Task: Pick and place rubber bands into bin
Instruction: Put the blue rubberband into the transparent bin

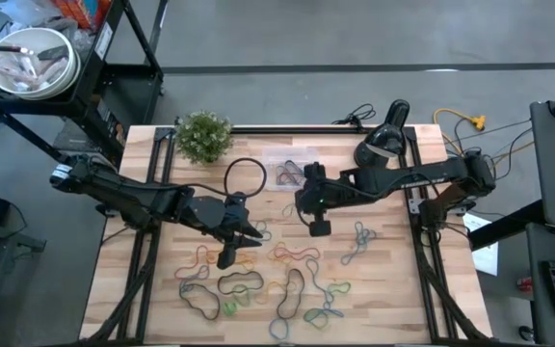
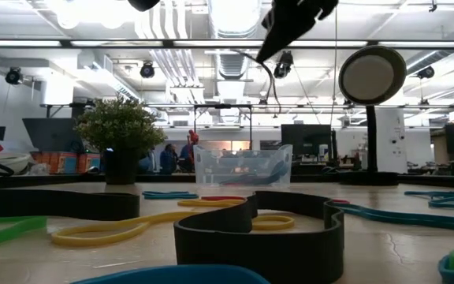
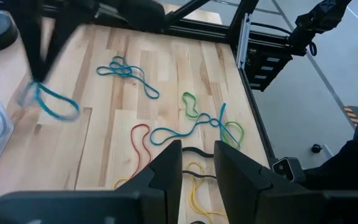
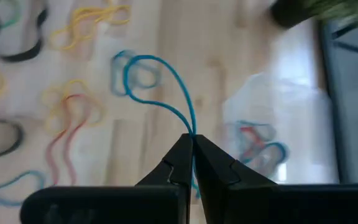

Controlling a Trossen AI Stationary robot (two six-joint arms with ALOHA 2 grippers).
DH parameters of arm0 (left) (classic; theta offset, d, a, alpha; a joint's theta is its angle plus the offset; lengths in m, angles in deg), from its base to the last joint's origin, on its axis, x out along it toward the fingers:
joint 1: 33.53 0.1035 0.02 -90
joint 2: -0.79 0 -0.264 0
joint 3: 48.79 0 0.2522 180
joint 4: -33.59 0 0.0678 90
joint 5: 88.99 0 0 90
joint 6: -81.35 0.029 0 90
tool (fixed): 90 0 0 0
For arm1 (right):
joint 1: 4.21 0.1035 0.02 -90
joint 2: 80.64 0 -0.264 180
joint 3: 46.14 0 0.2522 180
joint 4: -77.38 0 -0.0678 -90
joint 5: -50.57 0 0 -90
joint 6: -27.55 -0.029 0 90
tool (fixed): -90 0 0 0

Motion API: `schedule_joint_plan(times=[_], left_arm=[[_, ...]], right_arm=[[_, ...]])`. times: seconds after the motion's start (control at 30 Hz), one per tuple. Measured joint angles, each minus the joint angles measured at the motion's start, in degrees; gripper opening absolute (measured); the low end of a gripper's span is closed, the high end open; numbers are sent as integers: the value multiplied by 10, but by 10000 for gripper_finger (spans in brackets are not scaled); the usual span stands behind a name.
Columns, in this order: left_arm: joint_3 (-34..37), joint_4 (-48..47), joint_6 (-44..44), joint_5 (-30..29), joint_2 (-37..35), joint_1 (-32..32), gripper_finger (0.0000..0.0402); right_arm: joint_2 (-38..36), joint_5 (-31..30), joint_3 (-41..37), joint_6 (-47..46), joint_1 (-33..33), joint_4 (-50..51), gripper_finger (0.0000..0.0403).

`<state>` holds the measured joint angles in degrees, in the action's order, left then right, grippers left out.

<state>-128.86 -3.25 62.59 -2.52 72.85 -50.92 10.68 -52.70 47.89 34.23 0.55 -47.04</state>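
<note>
Open lab: ceiling ducts (image 2: pixel 211 55), monitors (image 2: pixel 306 140), metal-framed table (image 1: pixel 258 154)

- The right hand (image 4: pixel 193 144) pinches a blue band (image 4: pixel 157 87) whose far loop shows clearly
- Beyond that hand, the bin (image 4: pixel 272 124) is smeared; its contents unclear
- Low view: both hands cut off above

No readable text

No label, brand, number or sign can be made out; the box (image 1: pixel 75 12) on the cart, far from both grippers, perhaps bears print, illegible.
</note>
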Motion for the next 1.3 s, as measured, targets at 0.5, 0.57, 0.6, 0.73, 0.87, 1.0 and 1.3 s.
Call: schedule_joint_plan(times=[0.5,0.57,0.6,0.73,0.87,1.0,1.3], left_arm=[[0,0,0,0,0,0,77],[0,0,1,0,0,0,77],[0,0,4,0,0,0,77],[0,0,11,0,0,0,77],[0,0,14,-1,0,0,77],[0,0,15,-4,0,0,77],[0,0,22,-15,0,0,77]], right_arm=[[-4,-51,5,40,-77,-8,8],[-4,-50,1,44,-98,-8,8],[-4,-50,-2,45,-108,-9,8],[-4,-49,-20,49,-148,-43,8],[-4,-34,-40,50,-179,-98,8],[-4,-19,-63,50,-201,-144,8],[52,3,-70,39,-220,-174,8]])
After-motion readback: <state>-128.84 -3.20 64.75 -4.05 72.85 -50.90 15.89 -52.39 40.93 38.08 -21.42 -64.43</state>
